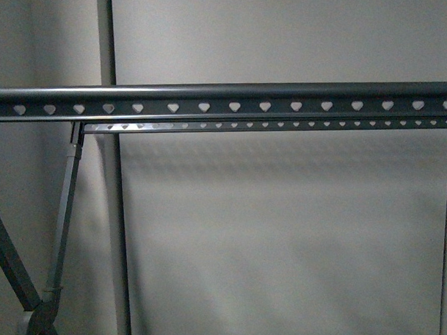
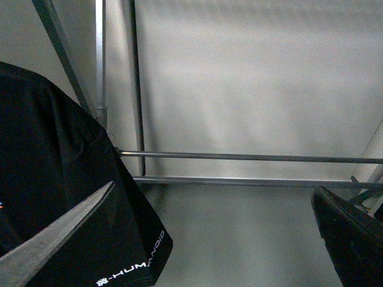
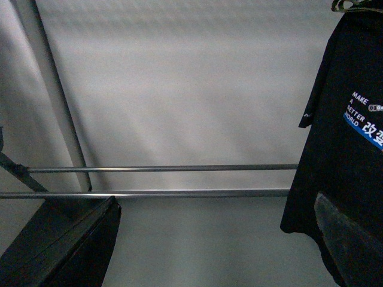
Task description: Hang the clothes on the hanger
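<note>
Left end effector (image 2: 213, 190) first: its two fingers (image 2: 54, 239) are spread wide, with nothing between them but open air and pale wall (image 2: 251, 78). One finger sits right in front of the black T-shirt (image 2: 54, 149), and I can't tell whether it touches the cloth. White "X-HUMANOID" lettering runs along the fabric edge just beside that finger.

Over to the right end effector (image 3: 216, 200): same story, fingers (image 3: 60, 245) well apart, gripping nothing. One dark finger overlaps the shirt's lower part in the right wrist view; contact is unclear. The T-shirt hangs straight down there, short sleeve out to the side, small white "MAKE A BETTER WORLD" print and a blue mark on the chest. A pale hook-like piece (image 3: 347, 5) shows at the very top of the garment; what it catches on is cut off by the frame.

Behind the fingers, two thin crossbars (image 3: 161, 169) run level across the rack, low down.

From the front, the long dark-grey rail (image 1: 221, 94) stretches side to side with its row of heart-shaped holes, a second perforated rail (image 1: 281, 123) just behind and below it. Grey slanted legs (image 1: 64, 217) drop away on the left. The stretch of rail in that view is bare; neither the shirt nor the arms show there.
</note>
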You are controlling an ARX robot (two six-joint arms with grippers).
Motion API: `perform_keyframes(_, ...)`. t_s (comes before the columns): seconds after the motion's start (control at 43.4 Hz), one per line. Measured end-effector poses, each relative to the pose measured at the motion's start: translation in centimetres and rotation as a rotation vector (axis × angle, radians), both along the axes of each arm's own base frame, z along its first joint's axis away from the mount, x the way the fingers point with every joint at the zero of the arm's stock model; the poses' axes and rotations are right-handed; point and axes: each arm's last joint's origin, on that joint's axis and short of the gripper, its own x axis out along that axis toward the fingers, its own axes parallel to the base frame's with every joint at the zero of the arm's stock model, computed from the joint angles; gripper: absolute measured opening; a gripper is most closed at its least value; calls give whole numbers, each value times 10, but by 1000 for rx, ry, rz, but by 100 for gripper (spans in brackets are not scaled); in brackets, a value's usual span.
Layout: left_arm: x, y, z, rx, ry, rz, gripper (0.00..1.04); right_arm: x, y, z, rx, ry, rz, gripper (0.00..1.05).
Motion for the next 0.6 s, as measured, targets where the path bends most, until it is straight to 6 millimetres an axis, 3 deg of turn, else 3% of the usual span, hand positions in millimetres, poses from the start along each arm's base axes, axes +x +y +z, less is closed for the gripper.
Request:
perform_keyframes(0.253, 0, 0, 0, 0, 0, 0, 98, 0, 0, 0, 0, 0, 0, 97)
perform_keyframes(0.369, 6, 2, 8, -4, -53, -100, 98, 0, 0, 0, 0, 0, 2, 97)
perform_keyframes(0.484, 28, 23, 29, -177, -22, 226, 98, 0, 0, 0, 0, 0, 0, 97)
perform_keyframes(0.599, 56, 45, 48, -347, 85, 429, 98, 0, 0, 0, 0, 0, 0, 97)
